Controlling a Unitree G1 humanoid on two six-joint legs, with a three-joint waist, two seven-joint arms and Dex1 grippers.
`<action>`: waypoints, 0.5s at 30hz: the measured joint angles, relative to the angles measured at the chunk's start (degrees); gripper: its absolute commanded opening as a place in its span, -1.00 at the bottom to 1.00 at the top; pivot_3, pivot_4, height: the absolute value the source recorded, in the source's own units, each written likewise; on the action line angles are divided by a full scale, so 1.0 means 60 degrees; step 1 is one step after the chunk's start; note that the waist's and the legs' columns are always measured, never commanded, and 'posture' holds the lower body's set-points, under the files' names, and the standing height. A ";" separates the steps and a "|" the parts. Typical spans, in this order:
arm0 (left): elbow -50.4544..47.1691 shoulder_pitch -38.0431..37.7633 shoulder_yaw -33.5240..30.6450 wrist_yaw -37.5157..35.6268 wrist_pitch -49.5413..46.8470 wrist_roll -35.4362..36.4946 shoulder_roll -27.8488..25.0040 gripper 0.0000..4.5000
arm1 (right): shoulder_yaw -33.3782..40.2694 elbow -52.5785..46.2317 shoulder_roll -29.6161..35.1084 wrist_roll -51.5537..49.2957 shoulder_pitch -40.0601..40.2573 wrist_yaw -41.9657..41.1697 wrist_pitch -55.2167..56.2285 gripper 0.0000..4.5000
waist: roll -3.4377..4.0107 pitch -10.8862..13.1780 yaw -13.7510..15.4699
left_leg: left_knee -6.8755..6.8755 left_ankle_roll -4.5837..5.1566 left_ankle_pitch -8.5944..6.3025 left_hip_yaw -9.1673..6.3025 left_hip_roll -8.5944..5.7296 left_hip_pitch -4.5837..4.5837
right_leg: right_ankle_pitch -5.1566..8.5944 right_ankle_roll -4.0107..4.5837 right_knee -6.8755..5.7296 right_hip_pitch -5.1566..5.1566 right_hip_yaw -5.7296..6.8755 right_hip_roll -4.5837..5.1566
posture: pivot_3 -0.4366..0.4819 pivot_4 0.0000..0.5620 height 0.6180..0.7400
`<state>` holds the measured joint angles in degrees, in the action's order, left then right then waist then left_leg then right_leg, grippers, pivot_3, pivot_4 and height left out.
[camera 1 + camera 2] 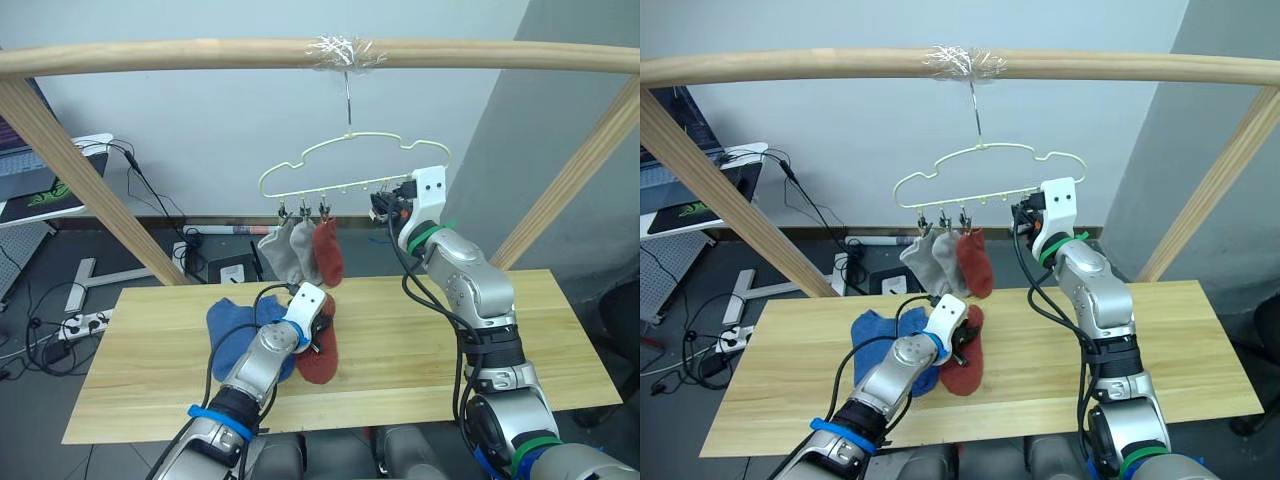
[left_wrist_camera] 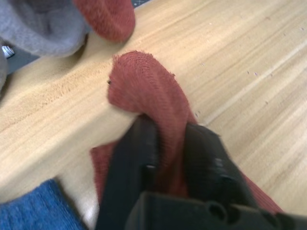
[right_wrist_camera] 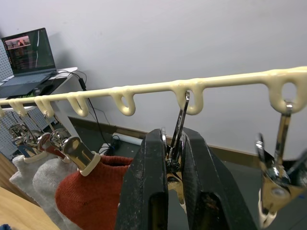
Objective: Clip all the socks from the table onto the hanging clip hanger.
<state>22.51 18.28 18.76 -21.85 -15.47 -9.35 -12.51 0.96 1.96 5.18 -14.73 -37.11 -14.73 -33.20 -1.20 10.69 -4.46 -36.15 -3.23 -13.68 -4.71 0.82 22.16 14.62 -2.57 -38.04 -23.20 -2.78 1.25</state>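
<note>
The left gripper [image 2: 165, 143] was down on the table [image 1: 420, 330], its two black fingers pinched together on a raised fold of the rust red sock [image 1: 320, 350] that lay flat on the boards. Just beside that sock, on the robot's left, sat the blue socks [image 1: 232, 328], lying flat and touching it. Both lay near the middle of the tabletop, well back from its front and side edges, and bare planks ran out wide to the right.

The right gripper [image 3: 173, 158] was up at the clip hanger [image 1: 350, 165], its fingers clamped on one metal clip [image 3: 178, 139] hanging from a loop of the lower bar. Another free clip [image 3: 278, 177] dangled from the next loop, near the hanger's right end. Toward the left end, three clips held two light grey socks [image 1: 285, 250] and a hung rust red sock [image 1: 327, 252] side by side, touching each other, their toes hanging just above the table's far edge. The hanger's hook went up to the wooden pole [image 1: 200, 55] overhead, with slanted posts standing well apart at either side.
</note>
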 measured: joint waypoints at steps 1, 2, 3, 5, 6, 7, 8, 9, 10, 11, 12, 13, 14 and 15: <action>-0.0023 -0.0092 0.0005 0.0011 0.0211 -0.0045 -0.0025 -1.00 | 0.0001 0.0000 0.0004 0.0000 0.0000 0.0001 0.0000 -0.97 | 0.0000 0.0000 -0.0018 | 0.0000 0.0000 0.0000 0.0000 0.0000 0.0000 | 0.0000 0.0000 0.0000 0.0000 -0.0001 0.0000 | -0.23 -0.37 0.94; -0.0050 -0.0222 0.0043 0.0008 0.0584 -0.0097 -0.0061 -1.00 | 0.0001 0.0000 0.0007 0.0000 0.0000 0.0000 0.0000 -0.97 | 0.0000 0.0000 -0.0031 | 0.0002 0.0000 0.0000 0.0000 0.0000 0.0000 | 0.0000 0.0000 0.0001 -0.0001 -0.0001 0.0000 | -0.23 -0.37 0.94; -0.0129 -0.0378 0.0131 -0.0009 0.1056 -0.0121 -0.0074 -1.00 | 0.0005 0.0000 0.0011 0.0000 0.0000 0.0001 -0.0001 -0.97 | 0.0000 0.0000 -0.0033 | 0.0003 0.0000 0.0000 0.0000 0.0000 0.0002 | 0.0000 0.0000 0.0002 -0.0001 -0.0001 0.0001 | -0.23 -0.37 0.94; -0.0365 -0.0528 0.0326 -0.0025 0.1972 -0.0218 -0.0090 -1.00 | 0.0022 0.0000 0.0036 -0.0001 0.0000 0.0002 -0.0004 -0.97 | 0.0003 0.0002 -0.0030 | 0.0003 0.0000 0.0000 -0.0001 -0.0001 0.0016 | 0.0000 0.0001 0.0006 -0.0005 0.0001 0.0005 | -0.24 -0.38 0.94; -0.0496 -0.0522 0.0414 -0.0015 0.2545 -0.0320 -0.0093 -1.00 | 0.0014 -0.0004 0.0020 -0.0005 0.0000 0.0001 -0.0009 -0.97 | 0.0003 0.0002 -0.0018 | 0.0001 0.0000 0.0000 -0.0002 -0.0002 0.0019 | 0.0000 0.0001 0.0008 -0.0005 0.0001 0.0006 | -0.24 -0.39 0.94; -0.0641 -0.0484 0.0487 -0.0004 0.2964 -0.0387 -0.0092 -1.00 | 0.0013 -0.0006 0.0016 -0.0008 0.0000 0.0001 -0.0019 -0.97 | 0.0003 0.0002 -0.0012 | 0.0000 -0.0001 0.0000 -0.0002 -0.0004 0.0024 | -0.0001 0.0001 0.0010 -0.0005 0.0001 0.0008 | -0.24 -0.39 0.94; -0.0770 -0.0387 0.0564 0.0047 0.3539 -0.0532 -0.0097 -1.00 | 0.0014 -0.0013 0.0017 -0.0009 0.0000 0.0002 -0.0046 -0.97 | 0.0003 0.0002 -0.0009 | 0.0000 -0.0001 0.0000 -0.0001 -0.0007 0.0026 | -0.0001 0.0001 0.0011 -0.0005 0.0000 0.0011 | -0.25 -0.39 0.94; -0.0828 -0.0239 0.0586 0.0182 0.4035 -0.0714 -0.0118 -1.00 | 0.0015 -0.0044 0.0019 -0.0009 0.0001 0.0002 -0.0071 -0.97 | 0.0003 0.0002 -0.0009 | -0.0002 -0.0001 0.0000 0.0000 -0.0007 0.0027 | -0.0001 0.0001 0.0011 -0.0005 -0.0001 0.0011 | -0.25 -0.38 0.94; -0.0858 -0.0054 0.0599 0.0317 0.4461 -0.0896 -0.0112 -1.00 | 0.0015 -0.0100 0.0019 -0.0011 0.0001 0.0002 -0.0101 -0.97 | 0.0003 0.0002 -0.0012 | -0.0003 -0.0001 0.0000 0.0000 -0.0008 0.0027 | -0.0001 0.0001 0.0011 -0.0005 0.0000 0.0011 | -0.25 -0.38 0.94; -0.0856 0.0163 0.0611 0.0524 0.4898 -0.1137 -0.0141 -1.00 | 0.0018 -0.0171 0.0022 -0.0016 0.0001 0.0002 -0.0149 -0.97 | 0.0003 0.0002 -0.0020 | -0.0002 -0.0001 0.0000 -0.0002 -0.0007 0.0027 | -0.0001 0.0001 0.0010 -0.0005 0.0001 0.0009 | -0.25 -0.38 0.94; -0.0829 0.0415 0.0616 0.0786 0.5343 -0.1408 -0.0180 -1.00 | 0.0024 -0.0226 0.0030 -0.0024 0.0003 0.0005 -0.0192 -0.97 | 0.0003 0.0002 -0.0026 | -0.0002 0.0000 0.0000 -0.0003 -0.0006 0.0026 | -0.0001 0.0000 0.0009 -0.0006 0.0002 0.0008 | -0.25 -0.38 0.94; -0.0816 0.0612 0.0615 0.1003 0.5665 -0.1630 -0.0214 -1.00 | 0.0026 -0.0273 0.0032 -0.0043 0.0006 0.0005 -0.0228 -0.97 | 0.0003 0.0002 -0.0032 | 0.0000 -0.0001 0.0000 -0.0002 -0.0006 0.0026 | 0.0000 0.0000 0.0009 -0.0008 0.0001 0.0006 | -0.25 -0.38 0.94; -0.0786 0.0763 0.0615 0.1208 0.5905 -0.1845 -0.0225 -1.00 | 0.0032 -0.0310 0.0034 -0.0073 0.0011 0.0005 -0.0263 -0.97 | 0.0003 0.0002 -0.0035 | 0.0000 0.0000 0.0000 -0.0002 -0.0006 0.0026 | 0.0000 0.0000 0.0010 -0.0007 0.0001 0.0006 | -0.26 -0.38 0.94; -0.0694 0.0932 0.0613 0.1489 0.6154 -0.2083 -0.0215 -1.00 | 0.0038 -0.0347 0.0034 -0.0099 0.0017 0.0007 -0.0325 -0.97 | 0.0003 0.0002 -0.0043 | 0.0001 0.0000 0.0000 -0.0001 -0.0006 0.0026 | 0.0000 0.0000 0.0011 -0.0007 0.0000 0.0007 | -0.26 -0.38 0.94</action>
<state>18.35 23.87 22.43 -12.92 21.45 -21.85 -13.79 1.19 -0.12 5.38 -15.33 -37.01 -14.69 -35.15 -1.18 10.70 -4.72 -36.14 -3.23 -13.68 -4.72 0.79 22.32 14.62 -2.57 -37.98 -23.24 -2.77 1.29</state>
